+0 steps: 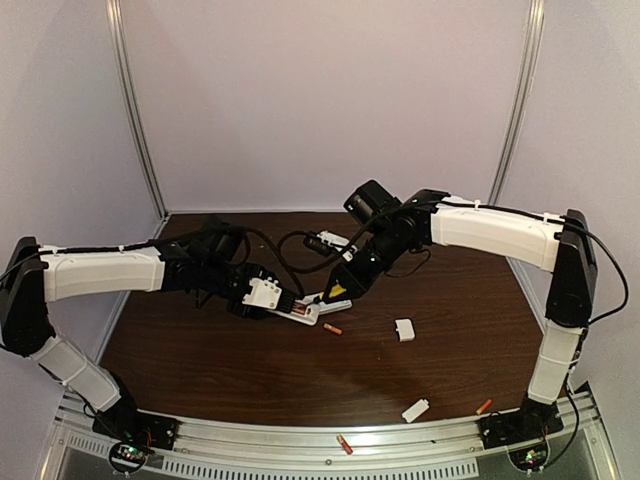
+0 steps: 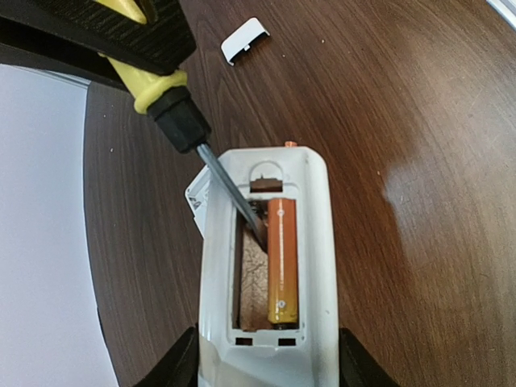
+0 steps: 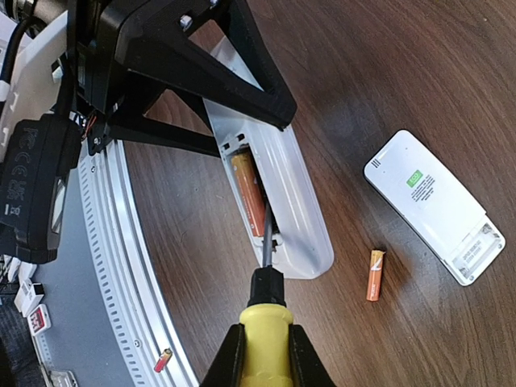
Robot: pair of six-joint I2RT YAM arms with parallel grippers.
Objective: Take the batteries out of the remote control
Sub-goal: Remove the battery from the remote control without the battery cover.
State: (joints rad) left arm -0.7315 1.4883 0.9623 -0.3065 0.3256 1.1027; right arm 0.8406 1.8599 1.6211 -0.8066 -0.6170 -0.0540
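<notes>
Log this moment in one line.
left gripper: holds remote | right gripper: holds screwdriver | tip: in empty slot beside battery

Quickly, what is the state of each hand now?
Left hand: closed on the white plastic remote control.
Right hand: closed on the yellow-handled metal screwdriver.

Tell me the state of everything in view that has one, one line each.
remote: compartment open, one slot empty
seated battery: in its slot
screwdriver: tip inside the compartment, beside that battery
loose battery: out, on the table
cover: off, on the table
left gripper: shut on remote
right gripper: shut on screwdriver
</notes>
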